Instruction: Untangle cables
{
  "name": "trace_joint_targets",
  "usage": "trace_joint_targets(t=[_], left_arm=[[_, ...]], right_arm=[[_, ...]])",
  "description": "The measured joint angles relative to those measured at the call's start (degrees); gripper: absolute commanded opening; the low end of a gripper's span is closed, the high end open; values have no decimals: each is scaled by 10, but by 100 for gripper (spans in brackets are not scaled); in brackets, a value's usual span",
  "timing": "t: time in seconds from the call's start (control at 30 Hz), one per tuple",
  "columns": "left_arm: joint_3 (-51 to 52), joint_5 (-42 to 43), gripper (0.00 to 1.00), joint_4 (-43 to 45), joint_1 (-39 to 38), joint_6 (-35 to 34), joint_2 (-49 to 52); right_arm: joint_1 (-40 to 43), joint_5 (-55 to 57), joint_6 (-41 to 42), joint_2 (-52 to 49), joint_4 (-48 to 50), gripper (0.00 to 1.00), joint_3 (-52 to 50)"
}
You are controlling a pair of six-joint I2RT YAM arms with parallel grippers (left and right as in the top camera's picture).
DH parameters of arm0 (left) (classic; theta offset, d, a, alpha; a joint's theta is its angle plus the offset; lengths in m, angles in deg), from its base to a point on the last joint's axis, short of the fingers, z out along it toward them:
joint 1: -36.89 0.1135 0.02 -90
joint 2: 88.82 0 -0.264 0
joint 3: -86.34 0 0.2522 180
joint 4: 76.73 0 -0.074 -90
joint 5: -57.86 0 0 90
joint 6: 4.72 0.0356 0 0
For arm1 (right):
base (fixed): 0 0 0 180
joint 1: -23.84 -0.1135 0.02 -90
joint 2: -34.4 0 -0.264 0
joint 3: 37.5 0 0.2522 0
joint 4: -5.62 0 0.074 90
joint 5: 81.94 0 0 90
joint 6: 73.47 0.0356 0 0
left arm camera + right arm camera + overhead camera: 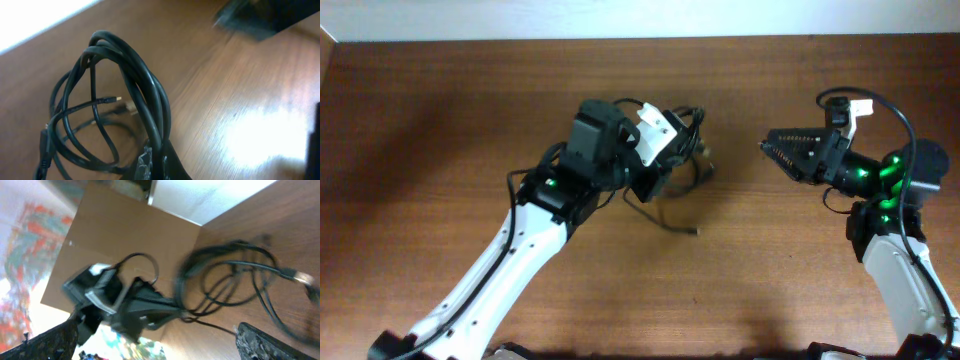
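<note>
The black cables [692,128] hang as a looped bundle above the wooden table, just right of my left gripper [665,165]. One thin strand trails to a small plug [695,232] nearer the front. In the left wrist view the loops [135,75] rise from between my left gripper's fingers [156,167], which are shut on them; a yellowish-tipped plug [117,98] shows inside the loops. My right gripper [772,152] is open and empty, apart from the bundle on its left. The right wrist view shows the blurred cables [225,277] beyond its spread fingers [160,347].
The left arm's white and black wrist [650,135] covers part of the bundle. The table's far edge meets a white wall [620,18]. The right arm's own thick wire [895,110] loops above its wrist. The left arm shows in the right wrist view [125,302].
</note>
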Motion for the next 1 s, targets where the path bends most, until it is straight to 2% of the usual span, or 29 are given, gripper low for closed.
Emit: trace_joint_targets(t=[0.2, 0.37, 0.53, 1.0], left_arm=[[-1, 31, 0, 59, 2, -42, -21], [-1, 52, 0, 75, 2, -71, -21], [-1, 69, 0, 76, 2, -81, -21], [-1, 90, 0, 78, -3, -83, -21]], right_arm=[[-75, 73, 9, 0, -26, 99, 0], [-123, 152, 5, 0, -83, 99, 0], [-170, 220, -5, 0, -98, 99, 0], [-185, 284, -65, 0, -228, 99, 1]])
